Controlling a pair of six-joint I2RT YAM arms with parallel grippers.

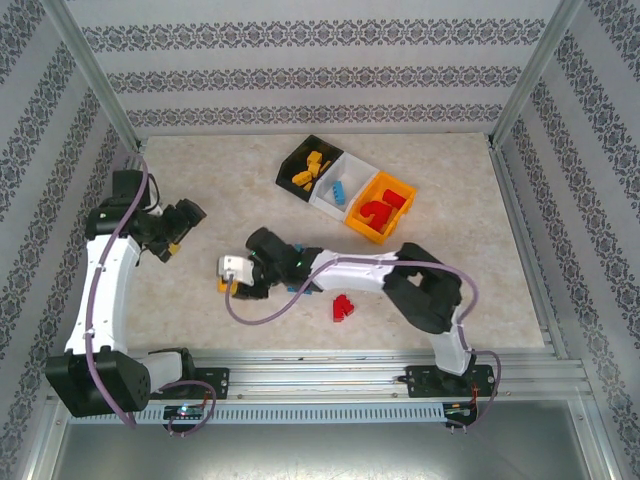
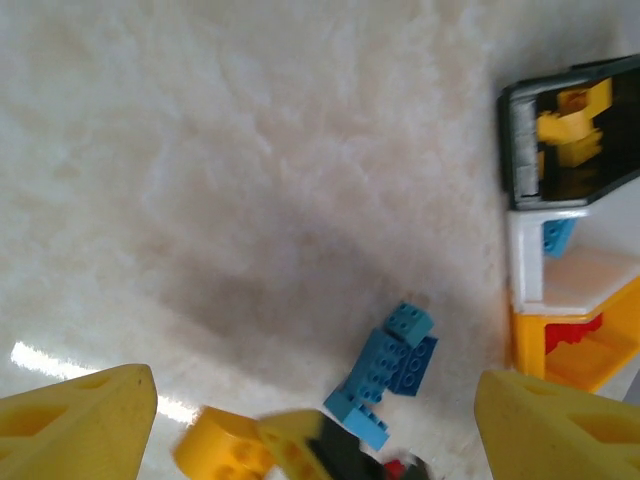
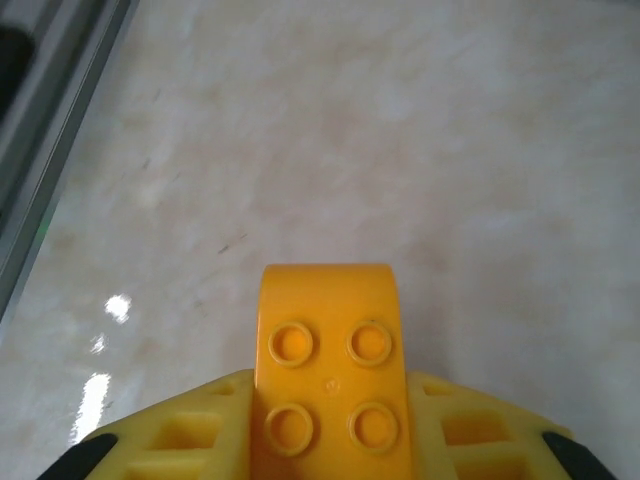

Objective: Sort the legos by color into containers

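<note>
My right gripper (image 1: 232, 280) reaches left across the table and is shut on a yellow-orange brick (image 3: 330, 370), studs up between the fingers (image 3: 190, 440). In the left wrist view the same brick (image 2: 225, 455) is held above the table with a cluster of blue bricks (image 2: 390, 370) just right of it. A red brick (image 1: 343, 307) rests near the right arm's forearm. My left gripper (image 1: 185, 225) hangs open above the table at the left, nothing between its fingers (image 2: 80, 420). The black bin (image 1: 300, 160) holds yellow bricks, the white bin (image 1: 327, 195) blue ones, the orange bin (image 1: 365, 225) red ones.
The joined bins sit at the back centre, angled, and also show at the right edge of the left wrist view as the black bin (image 2: 515, 140), white bin (image 2: 525, 265) and orange bin (image 2: 530, 345). Patterned walls and metal posts (image 1: 95, 75) enclose the table.
</note>
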